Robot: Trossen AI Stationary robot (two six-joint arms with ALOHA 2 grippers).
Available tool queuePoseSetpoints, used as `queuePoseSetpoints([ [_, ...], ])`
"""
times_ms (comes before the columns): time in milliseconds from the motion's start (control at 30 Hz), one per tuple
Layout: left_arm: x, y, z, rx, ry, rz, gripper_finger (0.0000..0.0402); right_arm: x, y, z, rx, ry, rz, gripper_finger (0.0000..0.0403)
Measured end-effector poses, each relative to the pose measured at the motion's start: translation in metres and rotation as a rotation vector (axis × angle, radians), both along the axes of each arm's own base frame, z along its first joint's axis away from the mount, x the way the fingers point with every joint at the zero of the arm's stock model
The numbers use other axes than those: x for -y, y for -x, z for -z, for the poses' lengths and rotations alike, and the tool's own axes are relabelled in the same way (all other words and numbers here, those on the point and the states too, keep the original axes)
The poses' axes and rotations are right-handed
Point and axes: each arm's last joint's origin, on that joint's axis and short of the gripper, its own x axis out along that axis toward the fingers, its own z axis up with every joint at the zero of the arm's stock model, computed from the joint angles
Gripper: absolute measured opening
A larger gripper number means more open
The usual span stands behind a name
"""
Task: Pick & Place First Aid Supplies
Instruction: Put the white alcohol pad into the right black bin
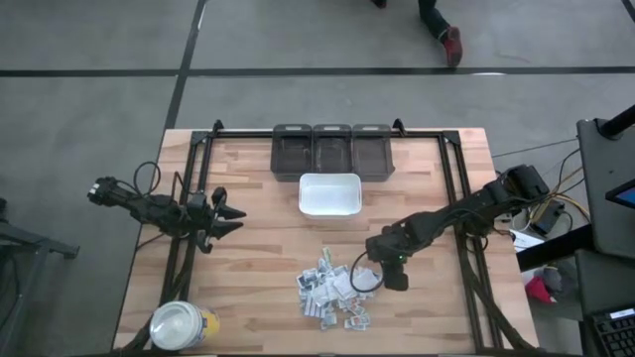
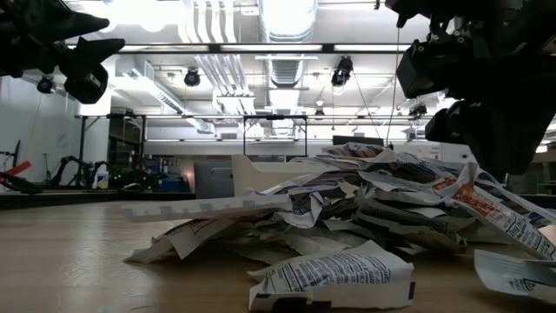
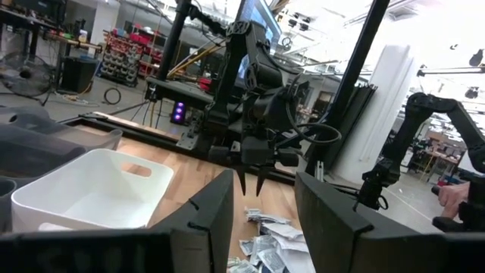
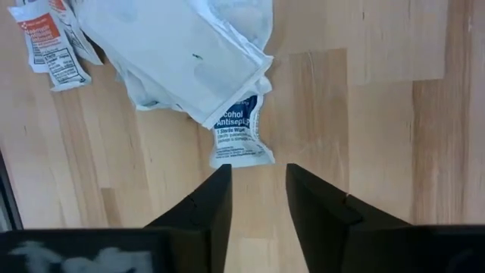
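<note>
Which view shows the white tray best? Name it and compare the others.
The high view: the white tray shows whole from above, in front of three dark bins. The left wrist view shows most of the tray and a handle slot close up. The low and right wrist views do not clearly show it.

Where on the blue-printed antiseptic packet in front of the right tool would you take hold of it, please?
Grip the antiseptic packet at its free short end, the part clear of the pile. It lies flat on the table, its other end tucked under a larger white packet. Bring the open right tool straight down over that end.
</note>
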Motion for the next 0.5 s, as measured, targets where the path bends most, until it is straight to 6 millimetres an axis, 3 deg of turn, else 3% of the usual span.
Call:
queuePoseSetpoints([
  [500, 0.0001, -0.0002, 0.002, -0.019, -0.012, 0.0, 0.0138, 0.0, -0.0008, 0.003, 0.034, 0.076, -0.032, 0.012],
])
